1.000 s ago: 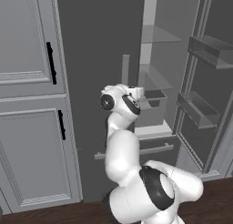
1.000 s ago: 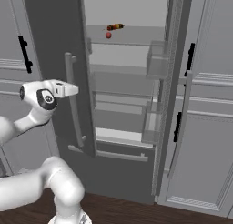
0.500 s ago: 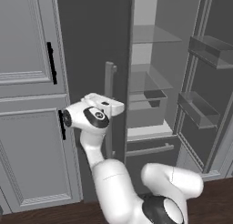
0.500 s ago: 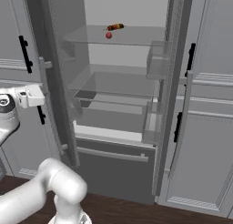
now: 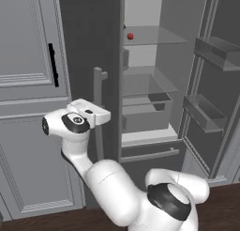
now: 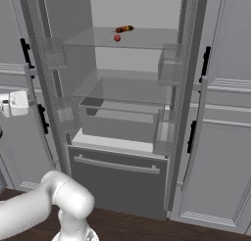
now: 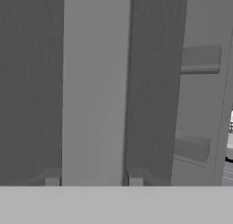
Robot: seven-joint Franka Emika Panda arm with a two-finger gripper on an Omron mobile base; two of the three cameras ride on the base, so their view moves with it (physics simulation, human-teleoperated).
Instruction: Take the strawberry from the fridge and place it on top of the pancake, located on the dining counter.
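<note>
Fridge doors open, my gripper holds the left door handle.

I see the fridge (image 6: 122,103) wide open, both doors swung out. On its left door, the gripper (image 7: 94,182) is clamped on the pale bar handle (image 7: 93,86). The strawberry (image 6: 117,37) lies on the top glass shelf (image 6: 122,41), just beside a long red-orange item (image 6: 124,29).

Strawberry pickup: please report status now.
Gripper shut on left door handle. Fridge open. Strawberry on top shelf, dark red-orange item behind it.
</note>
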